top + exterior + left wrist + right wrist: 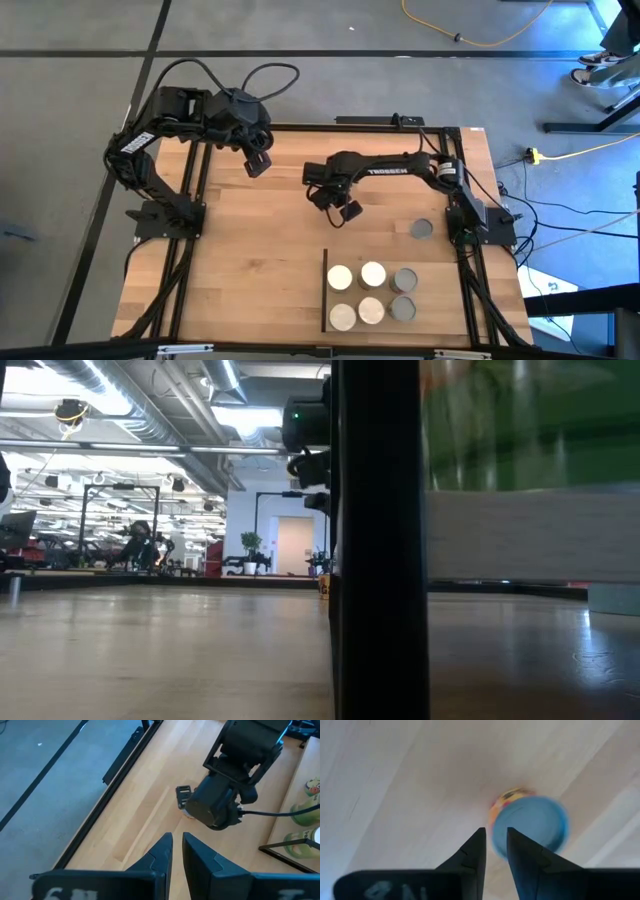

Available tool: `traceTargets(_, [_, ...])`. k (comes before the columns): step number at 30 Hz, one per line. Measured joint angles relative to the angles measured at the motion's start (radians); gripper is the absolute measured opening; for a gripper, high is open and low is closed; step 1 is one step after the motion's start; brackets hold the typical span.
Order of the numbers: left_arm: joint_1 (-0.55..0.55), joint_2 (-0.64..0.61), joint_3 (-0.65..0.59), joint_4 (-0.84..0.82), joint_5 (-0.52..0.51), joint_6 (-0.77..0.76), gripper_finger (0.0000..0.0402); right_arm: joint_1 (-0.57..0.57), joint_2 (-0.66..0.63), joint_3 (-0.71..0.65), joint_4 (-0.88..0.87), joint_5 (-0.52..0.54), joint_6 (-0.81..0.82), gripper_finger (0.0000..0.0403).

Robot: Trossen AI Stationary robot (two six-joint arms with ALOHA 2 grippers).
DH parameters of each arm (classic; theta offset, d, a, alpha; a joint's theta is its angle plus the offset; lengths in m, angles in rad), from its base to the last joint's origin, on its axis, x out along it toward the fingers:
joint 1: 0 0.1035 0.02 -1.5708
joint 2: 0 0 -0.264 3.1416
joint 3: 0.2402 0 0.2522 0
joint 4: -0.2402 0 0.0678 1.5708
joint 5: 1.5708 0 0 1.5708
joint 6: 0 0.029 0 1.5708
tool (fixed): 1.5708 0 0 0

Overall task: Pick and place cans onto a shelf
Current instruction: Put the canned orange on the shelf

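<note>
My right gripper (pixel 330 198) points down over the middle of the table, fingers open by a narrow gap (pixel 495 837). Just below it stands a small round can (pixel 532 822) with a red-and-yellow side, off to one side of the gap; the left wrist view shows only a sliver of this can (pixel 187 814). The shelf (pixel 440 262), a light-wood panel with a black strip (pixel 326 290), lies at the near right and carries several cans (pixel 372 294) on their bases. One grey-topped can (pixel 421 230) stands alone on the table. My left gripper (pixel 258 165) waits raised at the far left, shut (pixel 176 842).
Black frame rails (pixel 196 230) run along the table's left and right sides and its far edge. In the low view a black post (pixel 378 540) blocks the middle, with a blurred green can (pixel 530 430) close by. Bare wood (pixel 250 280) lies at the near left.
</note>
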Motion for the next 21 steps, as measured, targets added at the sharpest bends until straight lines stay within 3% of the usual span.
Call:
traceTargets(7, [0.000,0.000,0.000,0.000,0.000,-0.004,0.0037,-0.007,-0.002,-0.024,0.054,-0.076,0.001,0.0079])
traceTargets(21, [0.000,0.000,0.000,0.000,0.000,-0.026,0.0037,-0.007,-0.001,-0.076,0.092,-0.079,0.000,0.0079])
